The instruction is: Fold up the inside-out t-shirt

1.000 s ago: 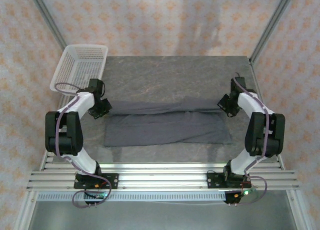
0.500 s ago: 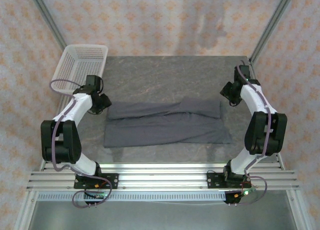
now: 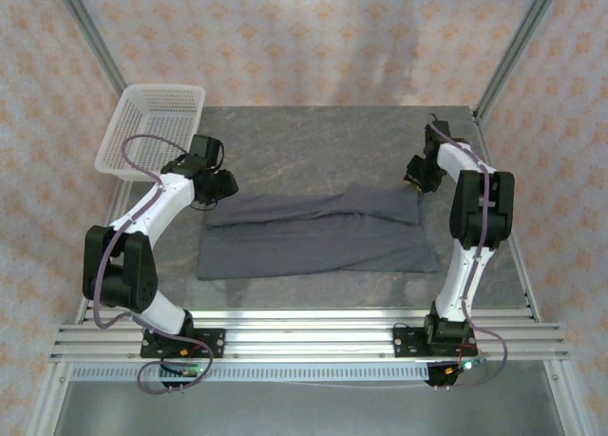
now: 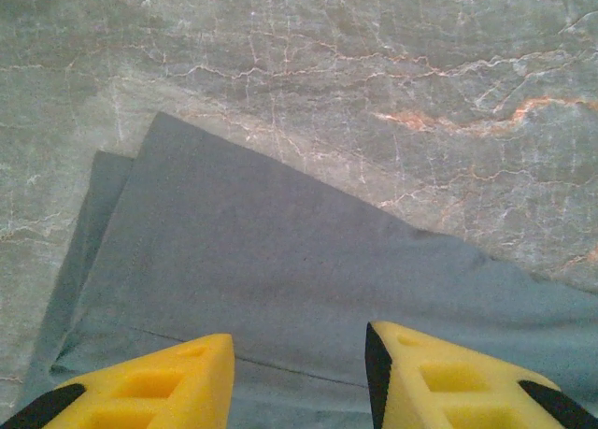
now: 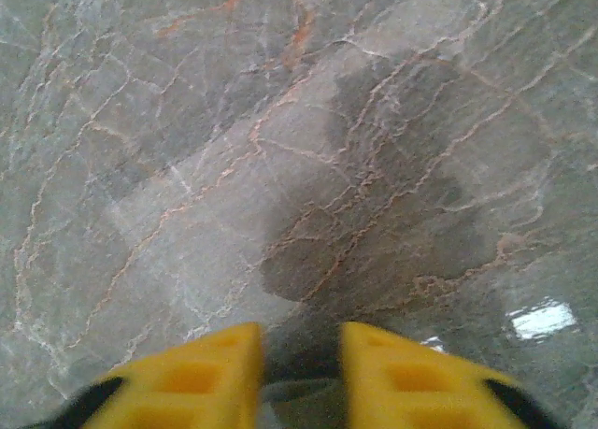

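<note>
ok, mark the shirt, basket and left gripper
shirt point(image 3: 318, 238): top view, middle of the cloth.
basket point(image 3: 155, 123): top view, mesh floor.
left gripper point(image 4: 297, 340): left wrist view, midway between its fingertips.

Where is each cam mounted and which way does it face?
Top external: above and behind the bases, looking down on table, t-shirt, basket; left arm and right arm show whole, left gripper and right gripper near the t-shirt's far corners.
Left wrist: on the left arm, looking down at a t-shirt corner; its yellow fingers at bottom.
Right wrist: on the right arm, looking down at the table; its yellow fingers at bottom.
Shared: top external and left wrist both show that corner.
</note>
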Controlling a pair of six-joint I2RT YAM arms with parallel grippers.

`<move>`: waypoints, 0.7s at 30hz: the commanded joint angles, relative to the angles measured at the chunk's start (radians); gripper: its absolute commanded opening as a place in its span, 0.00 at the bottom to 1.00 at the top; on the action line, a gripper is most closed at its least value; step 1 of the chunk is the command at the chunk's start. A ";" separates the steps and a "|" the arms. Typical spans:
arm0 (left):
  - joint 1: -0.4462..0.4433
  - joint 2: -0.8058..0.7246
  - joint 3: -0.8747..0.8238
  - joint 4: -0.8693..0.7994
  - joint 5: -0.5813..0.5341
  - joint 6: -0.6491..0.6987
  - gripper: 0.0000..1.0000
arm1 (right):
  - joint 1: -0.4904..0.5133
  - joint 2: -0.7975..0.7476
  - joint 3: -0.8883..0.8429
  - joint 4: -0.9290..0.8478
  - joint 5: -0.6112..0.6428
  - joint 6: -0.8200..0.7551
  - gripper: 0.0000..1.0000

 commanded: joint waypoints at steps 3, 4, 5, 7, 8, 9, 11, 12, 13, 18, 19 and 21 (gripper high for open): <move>-0.004 0.022 0.011 -0.002 -0.024 -0.004 0.42 | 0.009 -0.063 -0.005 -0.029 0.001 -0.004 0.06; -0.006 0.026 0.012 -0.001 -0.023 -0.004 0.42 | 0.010 -0.066 -0.005 -0.035 0.004 -0.006 0.06; -0.006 0.029 0.013 -0.002 -0.024 -0.004 0.42 | 0.012 -0.069 -0.005 -0.042 0.006 -0.012 0.06; -0.007 0.035 0.018 -0.002 -0.024 -0.004 0.42 | 0.014 -0.073 -0.005 -0.049 0.004 -0.019 0.02; -0.009 0.038 0.017 0.000 -0.024 -0.004 0.42 | 0.016 -0.076 -0.007 -0.054 0.004 -0.022 0.01; -0.009 0.038 0.019 -0.002 -0.024 -0.005 0.42 | 0.018 -0.081 -0.007 -0.056 0.005 -0.025 0.01; -0.010 0.041 0.021 -0.002 -0.022 -0.004 0.42 | 0.024 -0.096 -0.007 -0.064 0.014 -0.035 0.01; -0.010 0.040 0.020 0.000 -0.019 -0.004 0.42 | 0.026 -0.108 -0.007 -0.064 0.018 -0.040 0.01; -0.012 0.039 0.019 0.004 -0.015 -0.004 0.42 | 0.029 -0.122 -0.008 -0.067 0.017 -0.044 0.01; -0.016 0.034 0.017 0.015 0.002 -0.004 0.46 | 0.045 -0.297 -0.133 0.003 0.024 -0.054 0.03; -0.018 0.032 0.020 0.016 0.003 -0.004 0.46 | 0.046 -0.351 -0.186 0.023 0.035 -0.044 0.03; -0.018 0.032 0.026 0.013 0.005 -0.004 0.47 | 0.047 -0.449 -0.300 0.066 0.033 0.002 0.03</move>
